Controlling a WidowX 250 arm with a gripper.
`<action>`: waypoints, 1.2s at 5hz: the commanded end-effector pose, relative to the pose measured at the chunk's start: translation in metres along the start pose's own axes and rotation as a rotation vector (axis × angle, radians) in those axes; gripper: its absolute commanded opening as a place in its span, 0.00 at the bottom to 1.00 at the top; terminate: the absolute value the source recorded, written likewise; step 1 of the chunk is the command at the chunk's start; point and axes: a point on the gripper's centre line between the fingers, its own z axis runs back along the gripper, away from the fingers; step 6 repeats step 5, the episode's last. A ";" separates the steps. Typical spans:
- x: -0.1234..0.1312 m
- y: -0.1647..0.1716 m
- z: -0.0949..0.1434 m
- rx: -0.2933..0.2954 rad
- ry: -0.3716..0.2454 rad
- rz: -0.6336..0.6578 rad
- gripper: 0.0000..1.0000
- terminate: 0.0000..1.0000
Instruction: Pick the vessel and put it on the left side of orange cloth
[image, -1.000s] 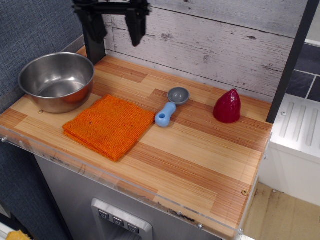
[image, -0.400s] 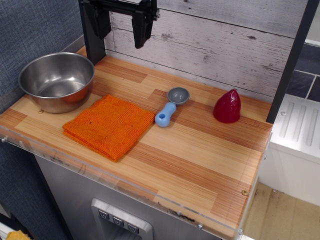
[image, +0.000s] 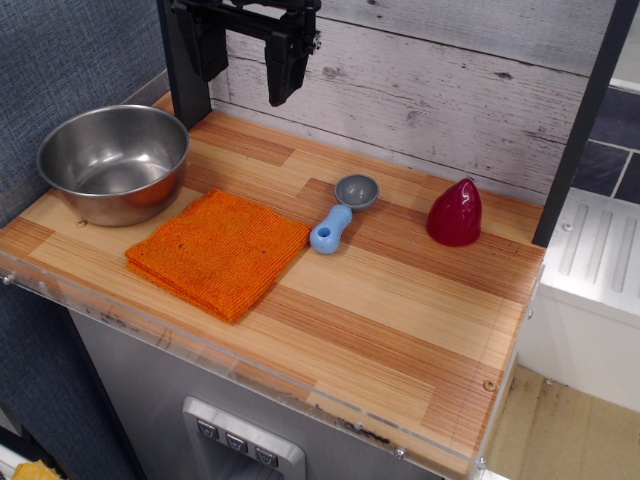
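Vessel (image: 113, 162), a deep shiny steel bowl, is seen at the left of the frame on the wooden table (image: 400, 300), its near edge just beside the upper left corner of the orange cloth (image: 219, 251); whether the two touch cannot be told. The cloth lies flat, left of centre. The arm is cut off by the top edge of the frame, so only its dark lower part is shown. The tool (image: 247, 55) is held at the upper left, above the back of the table and in front of the pale plank wall, well apart from the bowl. Its two dark fingers are pointed downward with a wide gap between them, and nothing is held. A small grey scoop with a light-blue handle (image: 342, 214) is seen just right of the cloth, and a dark red cone (image: 455, 213) further right. Compared with the earlier frames, the tool has been shifted slightly to the right; the objects on the table are unchanged.
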 end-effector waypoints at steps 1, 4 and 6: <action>-0.011 0.004 0.022 0.010 -0.043 -0.009 1.00 0.00; -0.011 0.004 0.022 0.010 -0.043 -0.009 1.00 0.00; -0.011 0.004 0.022 0.010 -0.043 -0.009 1.00 1.00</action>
